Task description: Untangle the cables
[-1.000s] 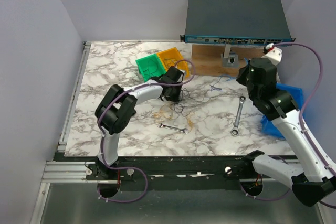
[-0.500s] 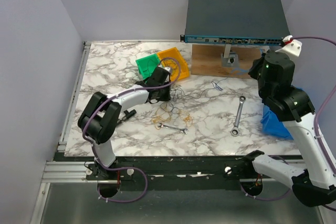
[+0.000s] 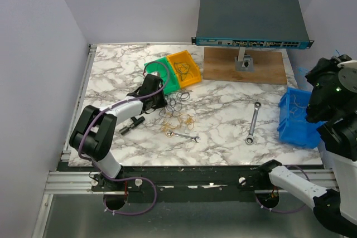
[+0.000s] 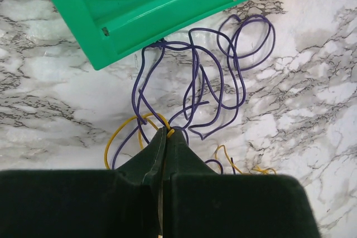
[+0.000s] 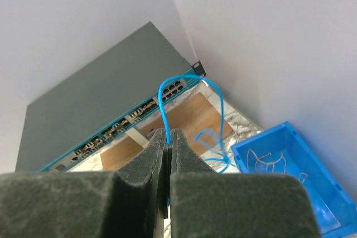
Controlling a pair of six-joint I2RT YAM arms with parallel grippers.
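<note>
From above, the left gripper sits low by the green bin, with the cable bundle just beside it. The right gripper hangs raised beyond the blue bin.

Left wrist: the jaws are pinched on purple and yellow strands of the cable bundle, whose loops spread ahead toward the green bin.

Right wrist: the jaws are clamped on a blue cable that arches ahead, with the blue bin down to the right.
</note>
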